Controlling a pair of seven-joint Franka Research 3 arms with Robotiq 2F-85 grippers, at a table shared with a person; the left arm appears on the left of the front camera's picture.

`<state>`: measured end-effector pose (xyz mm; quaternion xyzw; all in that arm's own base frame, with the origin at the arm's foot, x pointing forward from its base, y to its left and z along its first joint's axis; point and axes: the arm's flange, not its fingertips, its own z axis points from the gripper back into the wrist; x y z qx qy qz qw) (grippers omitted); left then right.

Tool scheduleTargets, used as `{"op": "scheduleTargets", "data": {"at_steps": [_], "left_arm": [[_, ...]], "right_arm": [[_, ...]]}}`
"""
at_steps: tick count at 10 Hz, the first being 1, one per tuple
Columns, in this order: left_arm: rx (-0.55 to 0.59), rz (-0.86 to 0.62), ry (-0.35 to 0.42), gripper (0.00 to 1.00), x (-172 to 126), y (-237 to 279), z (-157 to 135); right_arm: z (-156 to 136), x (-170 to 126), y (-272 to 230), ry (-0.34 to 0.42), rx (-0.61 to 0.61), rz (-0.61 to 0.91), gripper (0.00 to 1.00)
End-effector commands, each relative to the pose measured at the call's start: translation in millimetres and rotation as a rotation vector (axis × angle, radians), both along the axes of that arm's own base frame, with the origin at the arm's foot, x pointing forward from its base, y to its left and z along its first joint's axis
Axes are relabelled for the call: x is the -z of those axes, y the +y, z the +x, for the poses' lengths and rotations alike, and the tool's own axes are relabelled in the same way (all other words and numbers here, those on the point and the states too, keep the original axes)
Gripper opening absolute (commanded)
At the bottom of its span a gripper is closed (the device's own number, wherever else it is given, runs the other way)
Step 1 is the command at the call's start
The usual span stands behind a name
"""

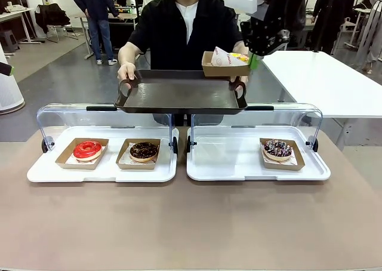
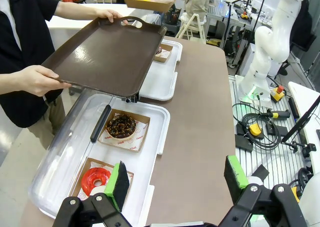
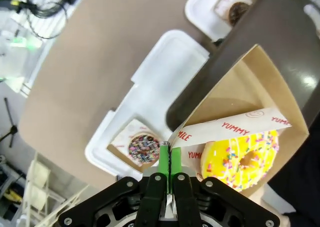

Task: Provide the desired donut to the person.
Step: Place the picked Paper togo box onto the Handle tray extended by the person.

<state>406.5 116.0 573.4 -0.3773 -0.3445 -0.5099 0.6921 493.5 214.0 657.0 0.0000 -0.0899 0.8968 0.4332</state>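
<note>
The right tool [image 3: 169,154] has its green pads pressed together on the near edge of a cardboard box [image 3: 252,89], at the spot where a printed paper liner [image 3: 227,129] folds up out of it. In that box lies the yellow donut [image 3: 243,159] with coloured sprinkles, just beyond the pads and a little to one side of them, apart from the fingers themselves. From the front, the tool [image 1: 255,59] hangs down from the right and holds the box [image 1: 224,70] at the far right corner of a brown tray [image 1: 179,95]. Whether the box rests on the tray or hangs just above it cannot be told.

The person [image 1: 185,26] stands at the far side of the worktop [image 1: 191,223] and holds the tray out level over it, one hand [image 1: 126,73] on each handle.

The left tool [image 2: 175,179] is spread wide with nothing between its pads [image 2: 119,184], held above the near left part of the worktop.

Below, two white trays with raised clear lids sit side by side. The left one [image 1: 101,172] carries a red donut [image 1: 88,150] and a chocolate donut [image 1: 144,151], each in its own box. The right one [image 1: 239,172] carries a dark sprinkled donut [image 1: 277,148].
</note>
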Motion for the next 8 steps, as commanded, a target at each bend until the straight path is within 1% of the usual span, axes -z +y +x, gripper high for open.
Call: {"op": "scheduleTargets", "data": {"at_steps": [1, 3, 4, 6, 8], "left_arm": [[-0.001, -0.011, -0.006, 1.00, -2, 0, 0], [-0.001, -0.011, -0.006, 1.00, -2, 0, 0], [-0.001, -0.011, -0.006, 1.00, -2, 0, 0], [-0.001, -0.011, -0.006, 1.00, -2, 0, 0], [-0.001, -0.011, -0.006, 1.00, -2, 0, 0]], "right_arm": [[32, 11, 7, 0.014, -0.088, 0.046, 0.01], [51, 32, 14, 0.022, -0.131, 0.021, 0.01], [57, 43, 16, 0.041, -0.139, 0.034, 0.01], [65, 67, 19, 0.066, -0.161, 0.021, 0.01], [67, 82, 17, 0.085, -0.176, 0.022, 0.01]]}}
